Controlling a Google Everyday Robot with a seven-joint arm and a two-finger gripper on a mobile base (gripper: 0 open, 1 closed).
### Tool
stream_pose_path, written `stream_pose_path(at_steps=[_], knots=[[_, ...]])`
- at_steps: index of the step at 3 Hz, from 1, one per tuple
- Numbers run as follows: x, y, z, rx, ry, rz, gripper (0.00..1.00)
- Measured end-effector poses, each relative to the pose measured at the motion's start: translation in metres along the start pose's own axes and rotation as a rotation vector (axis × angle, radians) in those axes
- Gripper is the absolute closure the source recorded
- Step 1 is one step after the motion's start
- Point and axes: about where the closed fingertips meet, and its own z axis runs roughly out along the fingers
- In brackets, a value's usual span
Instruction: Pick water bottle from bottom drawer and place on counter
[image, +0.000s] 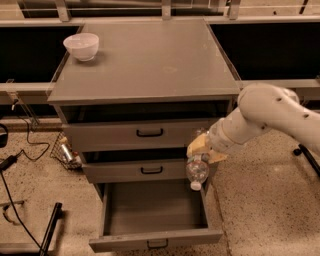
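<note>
The bottom drawer (155, 241) is pulled open and its grey inside shows bare. My gripper (201, 152) is at the end of the white arm, at the right end of the middle drawer front, above the open drawer's right rear corner. It is shut on the water bottle (197, 172), a small clear bottle that hangs cap down with its white cap just over the drawer's back edge. The counter (150, 60) is the broad grey top of the cabinet, above and to the left of the gripper.
A white bowl (81, 46) stands on the counter's far left corner. The two upper drawers (150, 132) are nearly closed. A wire basket (65, 151) sits on the floor left of the cabinet, with cables and a black leg (50, 232) at lower left.
</note>
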Motion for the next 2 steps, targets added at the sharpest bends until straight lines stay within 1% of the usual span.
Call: stream_pose_path(at_steps=[1,2], knots=[[-0.004,-0.009,-0.039,-0.007,0.007,0.007,1.00],[-0.007,-0.024,-0.098,-0.031,0.010,0.010,1.00]])
